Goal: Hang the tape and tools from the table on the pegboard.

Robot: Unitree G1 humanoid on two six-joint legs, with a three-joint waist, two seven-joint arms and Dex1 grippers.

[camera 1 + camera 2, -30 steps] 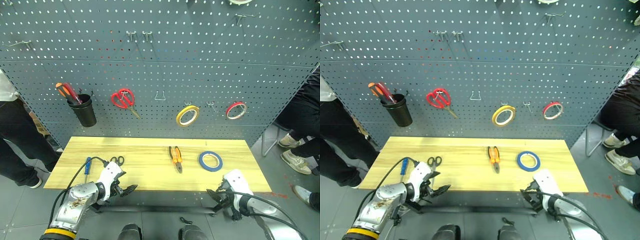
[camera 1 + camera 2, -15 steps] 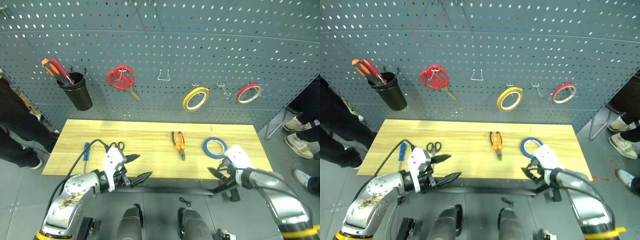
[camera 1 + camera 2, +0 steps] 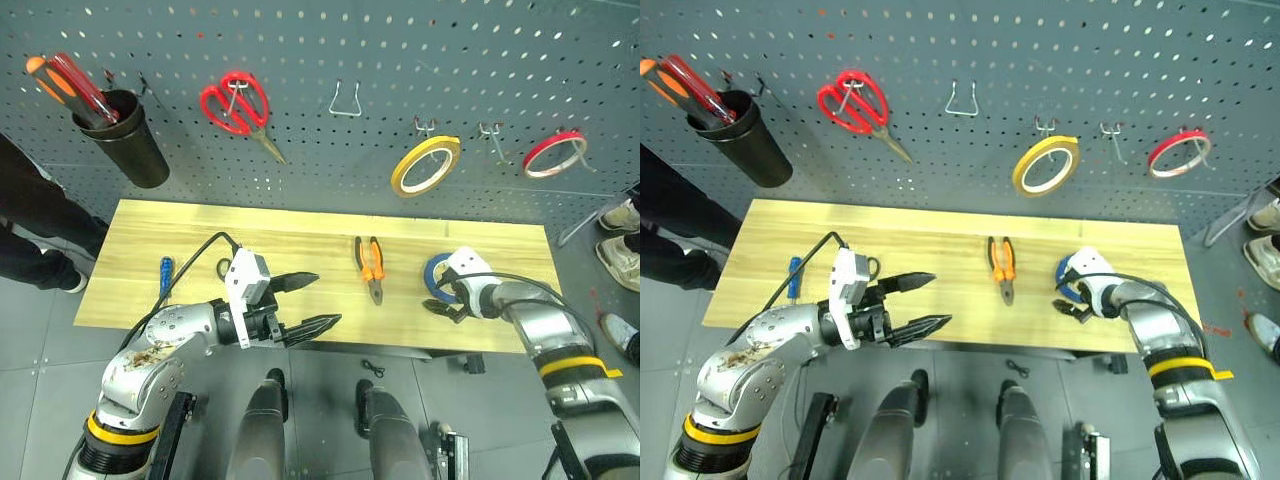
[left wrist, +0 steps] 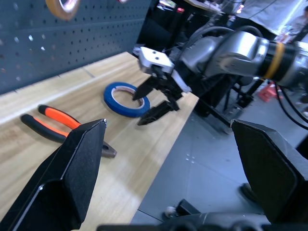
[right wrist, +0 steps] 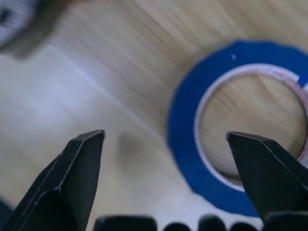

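Blue tape [image 3: 437,276] flat on the table [image 3: 300,255], near the right end and about midway between the front edge and the back, with the right gripper [image 3: 447,308] hanging just over its near rim, fingers spread wide and holding nothing; one finger [image 5: 267,178] seen over the ring's white core, the other [image 5: 72,185] over bare wood outside it, so apparently lined up to straddle the band. Left gripper [image 3: 306,303] held above the front edge around mid-table, pointing toward the right end, fingers likewise wide apart and empty. Pliers [image 3: 370,268] lying between the two grippers, orange handles toward the back edge. Black-handled scissors [image 3: 871,268] mostly hidden behind the left wrist; blue-handled screwdriver [image 3: 165,273] near the left end. All four items on the wood, none yet on the pegboard [image 3: 330,50]; a bare wire hook [image 3: 343,100] above mid-table and small hooks [image 3: 489,131] between the yellow ring [image 3: 425,166] and red ring [image 3: 555,153] look free. Likely risks from here: ring so thin and flat that a closing finger may skate over the top instead of catching the band, or push it toward the front edge and off; a descent too steep could jam a fingertip into the wood; a one-sided pinch might leave the ring dangling and awkward to thread onto a hook. Red-handled scissors [image 3: 235,102] and black cup [image 3: 125,135] already up, well clear.
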